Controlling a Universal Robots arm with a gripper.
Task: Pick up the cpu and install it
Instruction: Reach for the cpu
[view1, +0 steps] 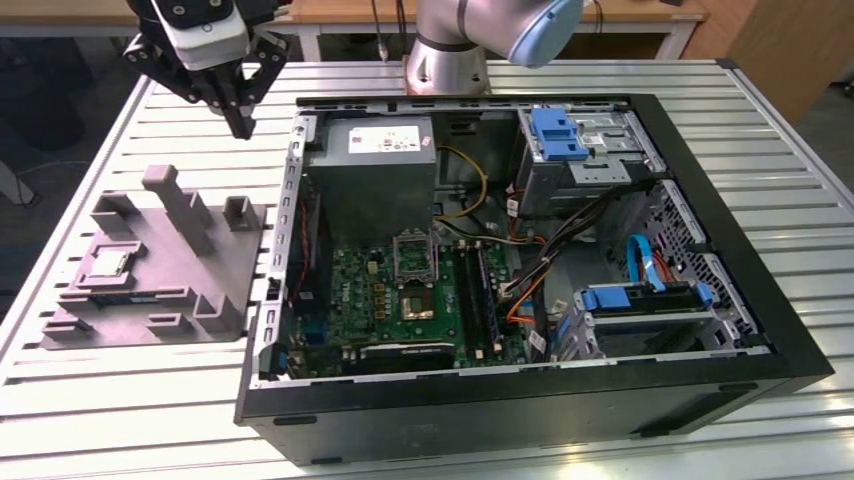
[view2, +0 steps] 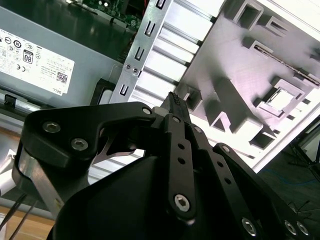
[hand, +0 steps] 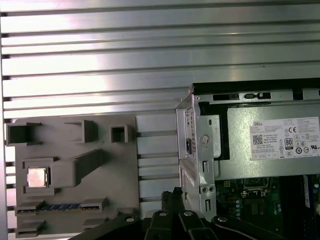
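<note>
**Cpu (view1: 110, 264) well apart from the empty gripper (view1: 242, 128)**

The gripper's fingers are pressed together, holding nothing. It hangs over the desk (view1: 94, 150) between the holder block (view1: 160, 290) and the computer case (view1: 534, 400). The cpu lies flat in the block's pocket, toward the exterior view's left.

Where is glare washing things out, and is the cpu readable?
First wrist view: bright glare bands on the slatted table, cpu distinct. Second wrist view: holder block and cpu washed pale by overexposure, gripper dark in the foreground. Exterior view: even light, soft shadows, no harsh glare.
</note>
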